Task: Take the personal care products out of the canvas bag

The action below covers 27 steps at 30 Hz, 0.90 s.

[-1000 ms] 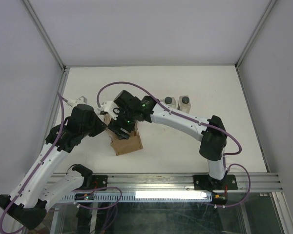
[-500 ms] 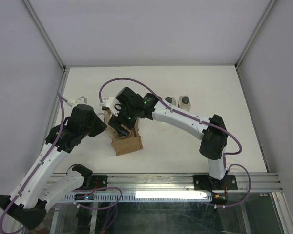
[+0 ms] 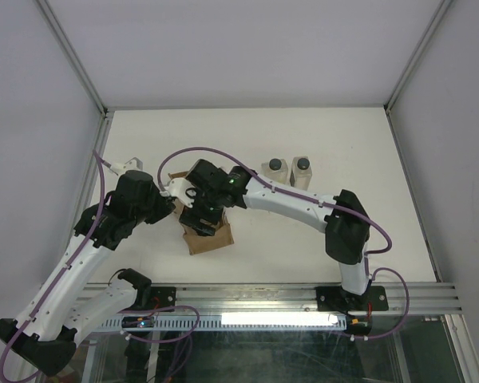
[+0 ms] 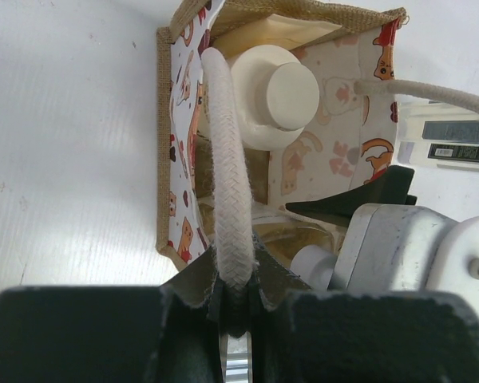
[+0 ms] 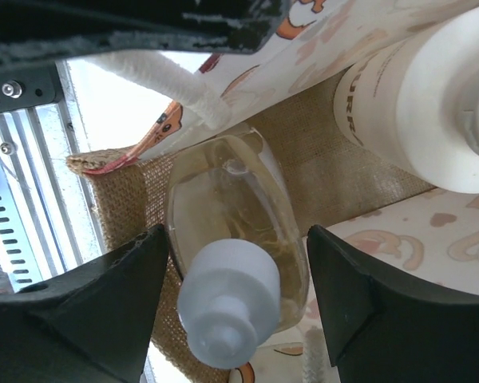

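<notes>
Two black-capped bottles, the left square bottle (image 3: 276, 169) and the right square bottle (image 3: 302, 170), stand side by side on the table (image 3: 343, 136), right of and beyond the one canvas bag (image 3: 211, 238). Only the wrist views show inside the bag: one white round bottle (image 4: 283, 92) and one amber bottle (image 5: 223, 199). Left tool (image 4: 237, 299) pinches one rope handle (image 4: 223, 175). Right tool (image 5: 235, 231) stands open astride the amber bottle, contact unclear.

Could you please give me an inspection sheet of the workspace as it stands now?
Surface: white table, matte.
Job's things: canvas bag standing open; cream bottle and white-capped bottle inside; two black-capped bottles out on the table.
Clutter: nothing seen.
Grippers: left gripper shut on the bag's handle; right gripper open, straddling the white-capped bottle.
Cables: purple cables loop along both arms.
Surroundings: grey walls, aluminium frame.
</notes>
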Each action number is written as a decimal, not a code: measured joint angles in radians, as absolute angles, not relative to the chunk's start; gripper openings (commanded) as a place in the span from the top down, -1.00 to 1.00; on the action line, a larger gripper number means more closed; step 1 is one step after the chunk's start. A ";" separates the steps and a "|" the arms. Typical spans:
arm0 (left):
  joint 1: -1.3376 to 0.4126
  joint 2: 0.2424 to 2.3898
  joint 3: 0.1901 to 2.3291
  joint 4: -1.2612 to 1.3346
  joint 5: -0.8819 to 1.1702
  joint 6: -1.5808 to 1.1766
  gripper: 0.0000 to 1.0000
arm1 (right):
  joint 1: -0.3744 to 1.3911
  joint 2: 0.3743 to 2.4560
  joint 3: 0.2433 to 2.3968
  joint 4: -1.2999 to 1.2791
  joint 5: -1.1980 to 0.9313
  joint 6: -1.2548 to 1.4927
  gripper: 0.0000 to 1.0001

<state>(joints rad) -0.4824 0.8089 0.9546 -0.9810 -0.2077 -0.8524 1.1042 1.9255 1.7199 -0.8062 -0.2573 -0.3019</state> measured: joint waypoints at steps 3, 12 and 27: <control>-0.482 0.809 0.955 -0.981 -0.208 -0.852 1.00 | 1.104 1.925 1.718 -0.794 -0.250 -0.314 -0.39; -0.482 0.808 0.955 -0.985 -0.209 -0.852 1.00 | 1.104 1.935 1.705 -0.764 -0.260 -0.332 -0.22; -0.482 0.805 0.955 -0.988 -0.209 -0.852 1.00 | 1.099 1.941 1.705 -0.753 -0.284 -0.345 0.92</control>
